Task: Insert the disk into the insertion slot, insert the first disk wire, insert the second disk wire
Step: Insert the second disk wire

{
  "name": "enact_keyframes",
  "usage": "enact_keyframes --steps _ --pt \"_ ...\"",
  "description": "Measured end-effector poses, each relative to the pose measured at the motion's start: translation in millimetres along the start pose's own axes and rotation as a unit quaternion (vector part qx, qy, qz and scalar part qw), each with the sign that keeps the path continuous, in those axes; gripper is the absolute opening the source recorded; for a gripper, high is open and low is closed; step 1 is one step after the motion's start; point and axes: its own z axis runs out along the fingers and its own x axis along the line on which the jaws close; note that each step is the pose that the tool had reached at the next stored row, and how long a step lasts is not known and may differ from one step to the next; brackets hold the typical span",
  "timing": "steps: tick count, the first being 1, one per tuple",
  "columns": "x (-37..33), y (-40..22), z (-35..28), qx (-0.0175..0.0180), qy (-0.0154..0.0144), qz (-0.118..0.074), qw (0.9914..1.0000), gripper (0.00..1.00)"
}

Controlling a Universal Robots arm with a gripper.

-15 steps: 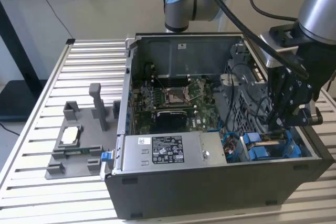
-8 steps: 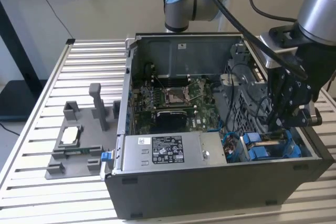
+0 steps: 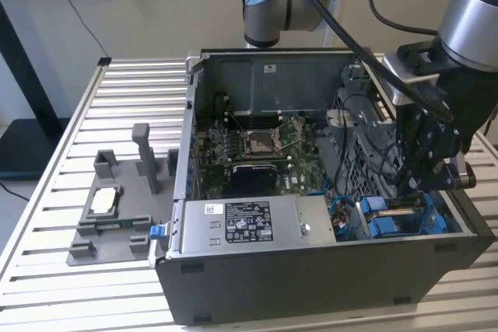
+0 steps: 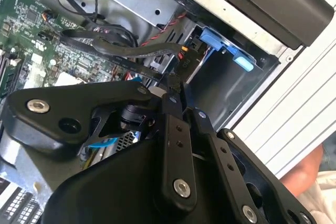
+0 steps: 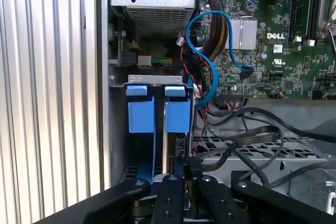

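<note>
One risk at the pincer (image 4: 172, 88): we judge the thin plug could meet the disk's socket askew, since it is held only at its tip. It would then jam or bend rather than seat.
Second risk: the loose black cables looped close around the pincer's links could snag and drag the wire sideways.
Pincer grip: its fingers are drawn almost together, pinching what we take to be the end of a flat black wire (image 4: 139, 70). The links partly hide the contact itself.
Pincer place: low inside the case corner towards the exterior view's right, directly over the blue frame pieces.
Disk: the flat silver-grey disk in its bright blue plastic frame (image 5: 177, 115) stands in the bay just beyond the fingertips. We see mostly its blue ends, with a thin silver strip between them.
Slot: the dark grey rectangular insertion slot (image 5: 157, 80) surrounds that frame, so we judge the disk step done.
Nearby: a round bright blue cable (image 5: 210, 12) curls over the green circuit board (image 5: 283, 61).
Further out: the silver labelled power-supply box (image 3: 249, 223) sits beside the bay, inside the open dark grey computer case (image 3: 311, 293).
Desk: the slatted aluminium desk (image 3: 132, 99) carries the case.
</note>
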Motion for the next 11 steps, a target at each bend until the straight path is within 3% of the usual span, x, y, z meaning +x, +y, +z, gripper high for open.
enact_keyframes --steps 11 --pt "0.1 0.3 3.6 0.0015 0.0 0.001 1.0 0.16"
